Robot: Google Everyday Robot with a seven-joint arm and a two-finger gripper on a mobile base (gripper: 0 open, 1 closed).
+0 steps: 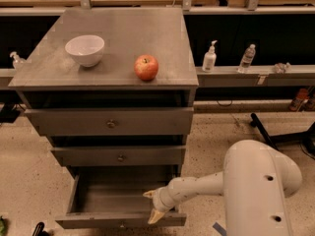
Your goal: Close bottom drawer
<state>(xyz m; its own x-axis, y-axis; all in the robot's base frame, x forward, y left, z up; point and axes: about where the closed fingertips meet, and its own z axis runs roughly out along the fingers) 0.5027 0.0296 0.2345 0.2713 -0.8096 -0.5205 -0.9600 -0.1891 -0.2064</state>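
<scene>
The bottom drawer (98, 200) of the grey three-drawer cabinet (113, 124) is pulled out toward me. Its plain grey box is empty, and its slim front panel (88, 222) runs along the lower edge of the camera view. My gripper (151, 205) reaches in from the right on the white arm (256, 186). It sits over the drawer's front right corner, just behind the front panel. Its two beige fingertips (148, 194) are spread apart and hold nothing. The two upper drawers are partly open.
A white bowl (85, 49) and a red apple (146, 67) stand on the cabinet top. A ledge to the right holds a pump bottle (209, 58) and a water bottle (246, 58). A black chair leg (266, 132) lies on the speckled floor at right.
</scene>
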